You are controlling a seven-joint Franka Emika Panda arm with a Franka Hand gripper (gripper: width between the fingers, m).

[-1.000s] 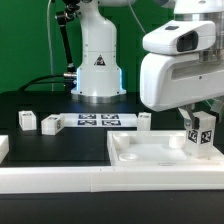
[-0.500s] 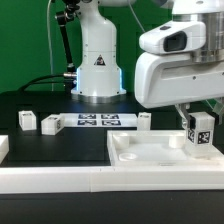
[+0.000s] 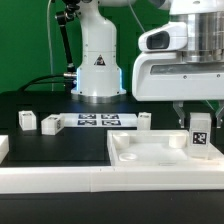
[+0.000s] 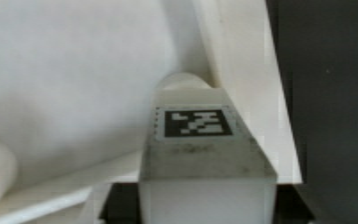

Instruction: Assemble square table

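Leg-fitting step: the gripper (image 3: 200, 118) is clamped on one tagged leg (image 3: 201, 140), held upright at the square tabletop's (image 3: 150, 152) corner on the exterior view's right. It probably isn't fully seated yet, though the contact is hidden. It is already in the corner hole, being twisted in. Two spare legs (image 3: 26, 121) lie close together, the third well apart.

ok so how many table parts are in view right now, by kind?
Legs: 4 (3 loose legs, 1 held leg)
Tabletop: 1
Total: 5
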